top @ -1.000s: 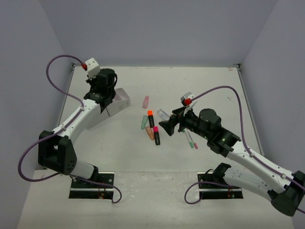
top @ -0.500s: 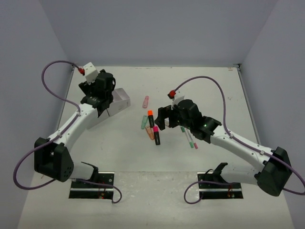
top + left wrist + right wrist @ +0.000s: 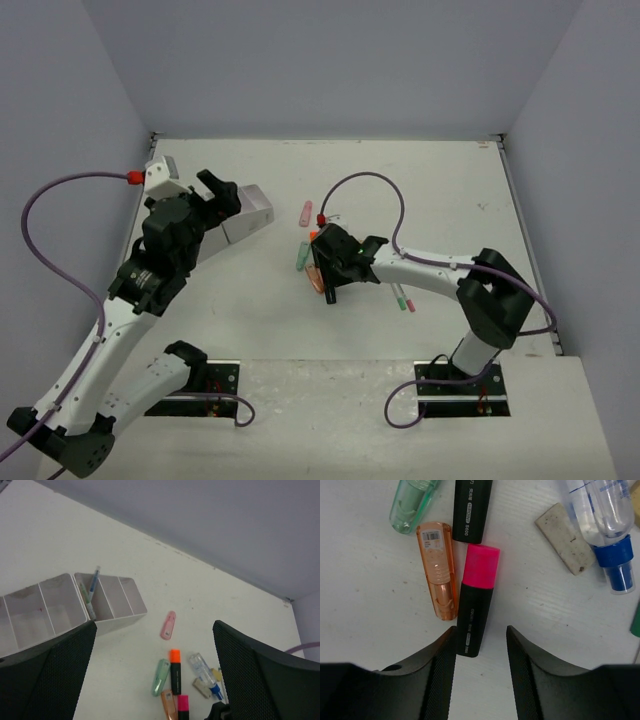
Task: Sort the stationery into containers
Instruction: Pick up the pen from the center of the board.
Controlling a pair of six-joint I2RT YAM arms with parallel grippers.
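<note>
Overhead view of a white table with two robot arms. At far left, the left gripper hangs above the table with its jaws spread wide and nothing in them. Below it, two white containers stand side by side, touching at a corner: the left tray shows only bare compartments, and the right tray has a couple of thin pens leaning in one compartment. That appears to be all that is sorted.

Most of the stationery lies loose mid-table. A pink piece lies alone, nearest the trays. Beyond it is a cluster: a green piece, an orange-capped marker, a clear orange piece, a pink-capped marker, a beige eraser and a clear tube with a blue cap.

The right gripper is low over the cluster, jaws parted, straddling the black barrel of the pink-capped marker without gripping it. Further right, two thin pens lie on the table. The task looks barely begun.
</note>
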